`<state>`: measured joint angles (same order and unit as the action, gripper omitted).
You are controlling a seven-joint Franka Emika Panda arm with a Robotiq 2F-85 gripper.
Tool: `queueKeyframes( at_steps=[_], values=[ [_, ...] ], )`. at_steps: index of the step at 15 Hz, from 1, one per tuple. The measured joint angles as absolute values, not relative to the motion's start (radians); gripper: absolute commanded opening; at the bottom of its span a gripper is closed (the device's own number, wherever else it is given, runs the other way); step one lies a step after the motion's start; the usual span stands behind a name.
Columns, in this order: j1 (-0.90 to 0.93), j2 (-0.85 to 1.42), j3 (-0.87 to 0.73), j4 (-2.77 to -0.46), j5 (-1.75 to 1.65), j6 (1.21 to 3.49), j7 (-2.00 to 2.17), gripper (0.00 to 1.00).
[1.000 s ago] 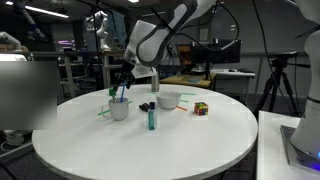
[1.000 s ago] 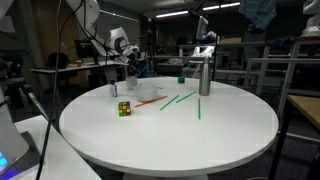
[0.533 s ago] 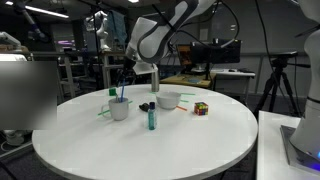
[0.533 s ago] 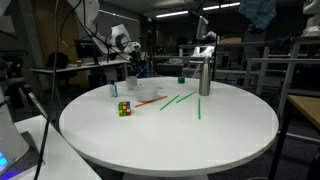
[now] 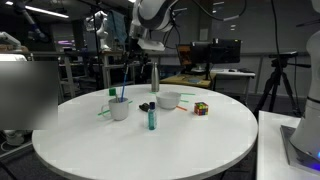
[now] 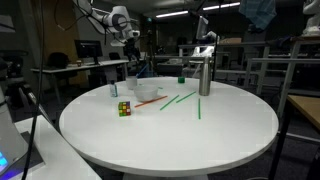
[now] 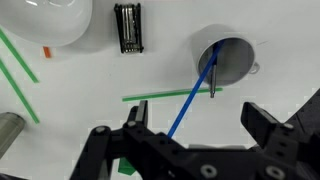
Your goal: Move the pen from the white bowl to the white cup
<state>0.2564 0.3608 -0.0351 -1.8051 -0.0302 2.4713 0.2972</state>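
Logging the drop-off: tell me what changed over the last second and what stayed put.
The pincer rose well above the white cup, jaws open and empty. The pen leans in that cup as before; the white bowl and cube did not move.

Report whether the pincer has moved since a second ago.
Yes. In an exterior view the pincer has risen and now hangs well above the white cup, which it was just over before.

No text, label, brand, number or sign can be read anywhere in these views; every surface is too small or blurred.
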Motion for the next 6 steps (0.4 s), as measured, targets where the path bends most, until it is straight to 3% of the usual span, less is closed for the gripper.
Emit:
queueKeyframes(
  at_steps=[6],
  values=[
    [0.178,0.257,-0.005,-1.805,-0.005,2.231,0.258,1.0]
  ],
)
